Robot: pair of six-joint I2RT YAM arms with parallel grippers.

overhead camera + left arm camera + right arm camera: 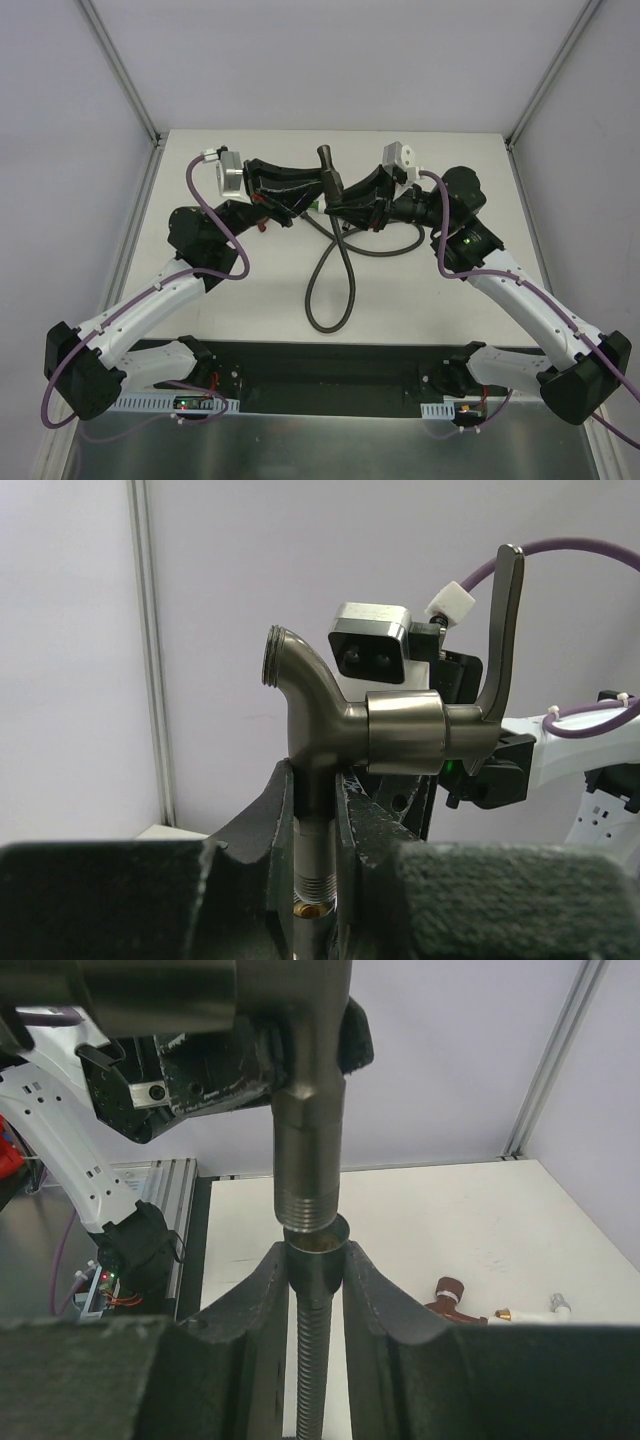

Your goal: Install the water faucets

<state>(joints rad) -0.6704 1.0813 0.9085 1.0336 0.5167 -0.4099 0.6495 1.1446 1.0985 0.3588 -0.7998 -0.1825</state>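
Left gripper (315,815): fingers clamped on the vertical stem of the metal faucet (400,735), which is held upright above the table.
- Lever handle (505,630) stands straight up.
- Spout (285,660) curves to the opposite side and has a threaded mouth.
- Below the grip, a threaded section and a brass-coloured tip show between the fingers.

Right gripper (314,1295): fingers closed around the end nut of the braided hose (312,1360).
- Nut faces upward, with brass visible inside it.
- The faucet's threaded inlet hangs directly over the nut, at its mouth and in line with it. Whether the threads have entered cannot be told.

Top view: the two grippers meet nose to nose over the far middle of the table (250,290).
- The rest of the hose drops from the grippers and lies in a long loop toward the near edge.

Also on the table, right wrist view:
- A red faucet (448,1295), lying down.
- A white faucet (528,1313) just beside it, with a brass-coloured tip.
- Both lie well apart from the grippers.
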